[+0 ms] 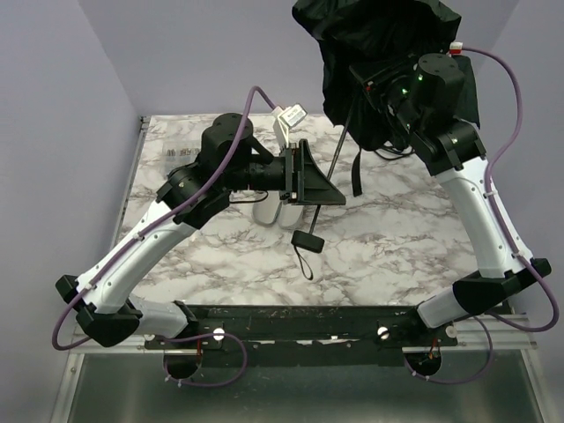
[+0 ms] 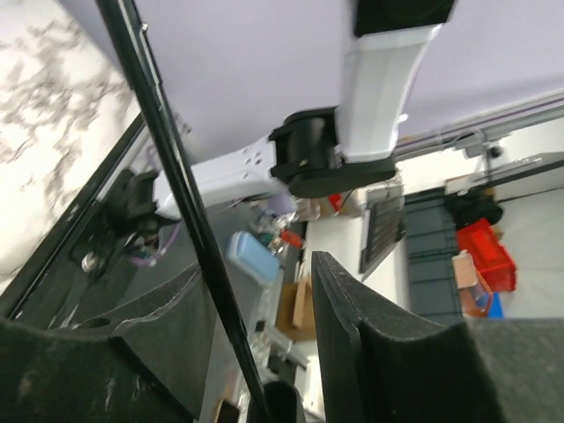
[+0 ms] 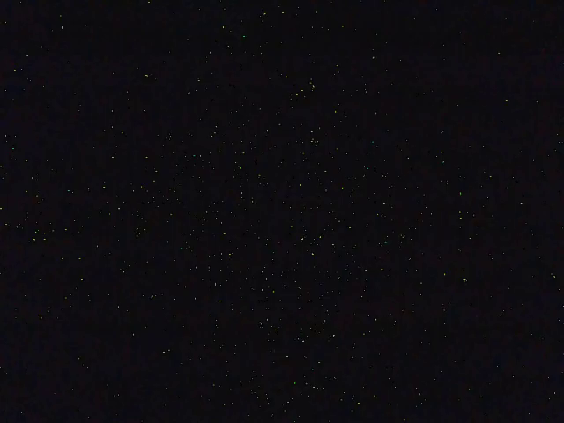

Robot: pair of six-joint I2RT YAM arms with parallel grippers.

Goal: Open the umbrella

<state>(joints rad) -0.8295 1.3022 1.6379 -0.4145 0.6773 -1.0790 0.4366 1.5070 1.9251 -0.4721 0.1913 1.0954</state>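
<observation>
Umbrella (image 1: pixel 379 53): upper right of the overhead view, held up off the marbled table (image 1: pixel 405 256). Its dark canopy hangs in loose folds, bunched rather than spread.
Canopy and right arm (image 1: pixel 476 211): the fabric hangs behind the end of the arm, so the wrist and a finger show in front of the cloth.
Right gripper: I cannot tell whether it is apart or together. Its own camera shows only black.
Shaft (image 2: pixel 176 176): a thin black rod slanting from the canopy down and left toward the middle of the overhead view. In the left wrist view it runs from the top left to the bottom centre.
Left gripper (image 2: pixel 256 278): mid-frame in the overhead view, with its jaws apart. The shaft passes between the two fingers (image 2: pixel 352 344), close to the left one, with a clear gap to the right one, so nothing is clamped.
Handle (image 1: pixel 306 240): just below the left gripper in the overhead view, with a thin strap loop (image 1: pixel 308 269) trailing beneath it.
Pale object (image 1: pixel 275 211): on the table under the left gripper, partly hidden by it.
Closure tab (image 1: pixel 357 172): a black strip dangling from the canopy's lower edge.
</observation>
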